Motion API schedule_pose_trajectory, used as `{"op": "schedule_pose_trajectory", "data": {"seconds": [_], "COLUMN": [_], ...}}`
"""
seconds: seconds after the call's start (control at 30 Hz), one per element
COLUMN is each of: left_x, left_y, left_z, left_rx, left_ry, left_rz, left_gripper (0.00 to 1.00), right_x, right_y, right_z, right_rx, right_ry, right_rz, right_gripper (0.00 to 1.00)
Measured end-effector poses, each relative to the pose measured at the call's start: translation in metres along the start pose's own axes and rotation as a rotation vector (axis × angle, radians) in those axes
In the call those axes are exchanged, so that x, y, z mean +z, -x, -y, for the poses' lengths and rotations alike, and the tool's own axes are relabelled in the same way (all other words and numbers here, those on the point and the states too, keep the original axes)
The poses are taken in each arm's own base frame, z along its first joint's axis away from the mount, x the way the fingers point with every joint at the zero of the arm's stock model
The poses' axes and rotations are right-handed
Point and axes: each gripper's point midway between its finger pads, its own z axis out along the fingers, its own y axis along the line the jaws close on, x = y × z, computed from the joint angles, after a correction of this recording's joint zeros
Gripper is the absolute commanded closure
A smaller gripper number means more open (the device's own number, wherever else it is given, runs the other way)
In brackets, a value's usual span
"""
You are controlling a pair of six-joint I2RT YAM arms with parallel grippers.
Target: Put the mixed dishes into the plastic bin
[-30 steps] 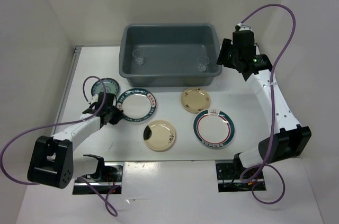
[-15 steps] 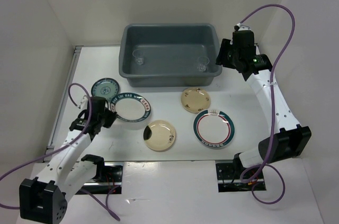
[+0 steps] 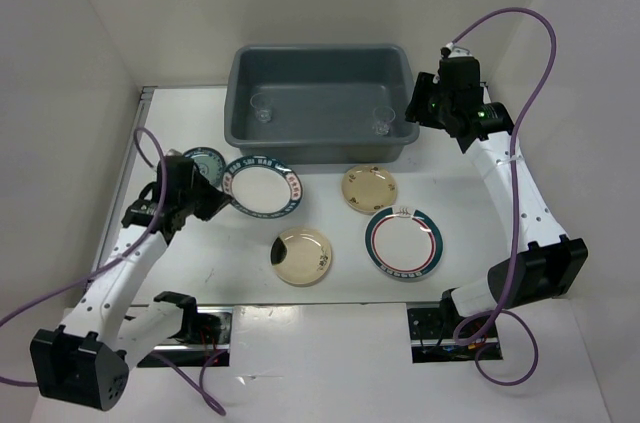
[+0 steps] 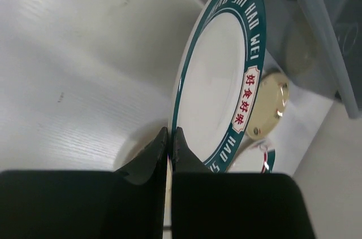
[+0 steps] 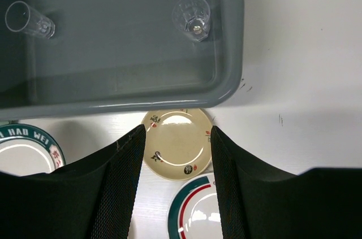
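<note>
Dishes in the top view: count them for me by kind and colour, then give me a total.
Green-rimmed white plates: 2
Cream plates: 2
Teal saucer: 1
Clear cups: 2, both inside the plastic bin
Total: 7

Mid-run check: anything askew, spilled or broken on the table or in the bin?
Nothing broken or spilled. The only thing askew is the green-rimmed plate, pinched at its rim by the left gripper and tilted off the table. The other plates lie flat; two clear cups sit in the bin.
</note>
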Motion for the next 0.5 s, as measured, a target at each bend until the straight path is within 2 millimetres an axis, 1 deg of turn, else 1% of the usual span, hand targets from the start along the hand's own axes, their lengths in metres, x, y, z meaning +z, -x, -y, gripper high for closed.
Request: {"op": "schedule_pose_trajectory", "data": {"seconds": [0.07,0.13,0.2,0.27,0.3,0.37,0.4,0.47,0.5], "left_x": [-0.001,0.000,0.000,-0.004,-0.008,-0.018,-0.025,-0.039,-0.046], "left_y": [-0.006,-0.018,-0.039,-0.060,-0.069,-0.079,-0.081,-0.073,-0.065], "left_z": [0.012,0.021,0.030,0.039,0.047,0.069,0.086,0.125,0.146], "left_rx": [0.043,0.084,0.135,0.173,0.193,0.231,0.247,0.266,0.273], "left_ry": [-0.029,-0.049,-0.075,-0.096,-0.113,-0.166,-0.207,-0.312,-0.369], "left_rz": [-0.057,-0.127,-0.221,-0.312,-0.353,-0.410,-0.429,-0.425,-0.403], "left_gripper": [1.00,1.00,1.00,1.00,1.00,1.00,1.00,1.00,1.00], "right_x": [0.001,0.002,0.003,0.004,0.004,0.004,0.005,0.005,0.005], "right_y": [-0.001,-0.002,-0.005,-0.006,-0.006,-0.007,-0.008,-0.009,-0.008], "right_z": [0.000,0.000,0.000,0.000,0.001,0.001,0.001,0.001,0.001], "right_rx": [0.000,0.000,-0.001,-0.001,-0.001,-0.001,-0.001,-0.001,-0.001], "right_ry": [0.002,0.004,0.004,0.003,0.003,0.002,0.002,0.002,0.002], "right_rz": [-0.001,-0.004,-0.010,-0.013,-0.013,-0.015,-0.016,-0.017,-0.017], "right_gripper": [0.44,0.44,0.44,0.44,0.44,0.44,0.44,0.44,0.44]}}
